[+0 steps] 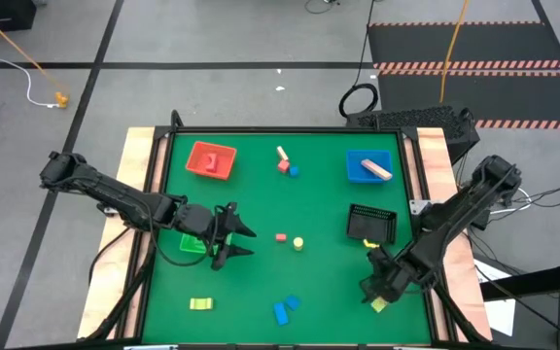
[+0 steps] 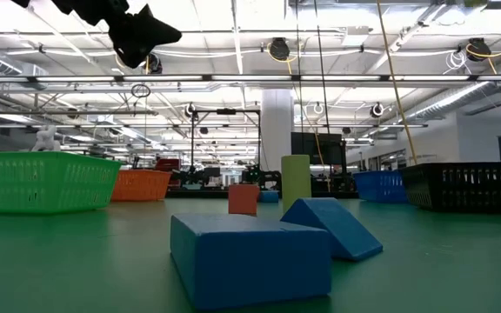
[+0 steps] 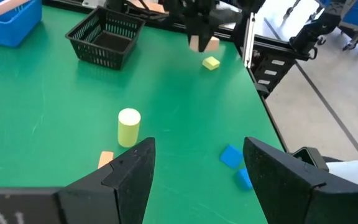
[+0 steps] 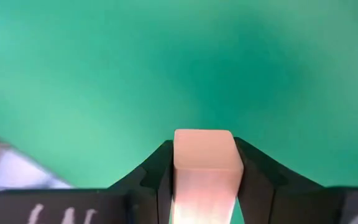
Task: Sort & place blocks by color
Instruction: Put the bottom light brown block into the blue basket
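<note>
Green cloth covers the worktop (image 1: 261,292), with a big bright hall behind it. The right hand (image 4: 204,163) is closed tight on a pale pink block (image 4: 204,155), held between both fingers. It hangs low near the black basket (image 1: 371,225), on the side away from the blue tray (image 1: 367,165), with a small yellow block (image 1: 379,305) just beside it. This looks like the carry step. Next, I think, the block must go across to the blue tray, just past the basket. The left hand (image 1: 242,240) is wide open and holds nothing. It waits well away from the basket, by the green tray (image 1: 193,242). Blue blocks (image 1: 284,308) still lie loose.
</note>
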Controlling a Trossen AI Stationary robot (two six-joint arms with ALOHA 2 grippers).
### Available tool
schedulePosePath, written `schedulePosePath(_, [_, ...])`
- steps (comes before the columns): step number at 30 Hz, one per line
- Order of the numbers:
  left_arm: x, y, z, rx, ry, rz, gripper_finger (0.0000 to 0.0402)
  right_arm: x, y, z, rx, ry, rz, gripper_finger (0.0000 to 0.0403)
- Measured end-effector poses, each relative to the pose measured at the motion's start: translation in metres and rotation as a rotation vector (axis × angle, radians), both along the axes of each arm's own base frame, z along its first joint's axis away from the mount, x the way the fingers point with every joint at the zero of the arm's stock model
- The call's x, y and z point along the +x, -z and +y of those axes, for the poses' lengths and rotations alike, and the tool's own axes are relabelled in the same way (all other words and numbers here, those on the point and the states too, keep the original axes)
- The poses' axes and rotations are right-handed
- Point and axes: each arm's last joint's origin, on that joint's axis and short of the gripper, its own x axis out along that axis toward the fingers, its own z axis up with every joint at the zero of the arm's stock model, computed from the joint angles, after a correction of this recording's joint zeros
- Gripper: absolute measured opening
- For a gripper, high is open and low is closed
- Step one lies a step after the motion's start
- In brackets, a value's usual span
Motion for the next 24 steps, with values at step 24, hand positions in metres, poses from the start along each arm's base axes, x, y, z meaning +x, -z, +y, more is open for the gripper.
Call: schedulePosePath(24, [0.011,-0.010,0.028,0.020,-0.098,-0.112,0.0243,-0.026,0.001,-0.172,-1.069,0.357,-0.264,0.0120])
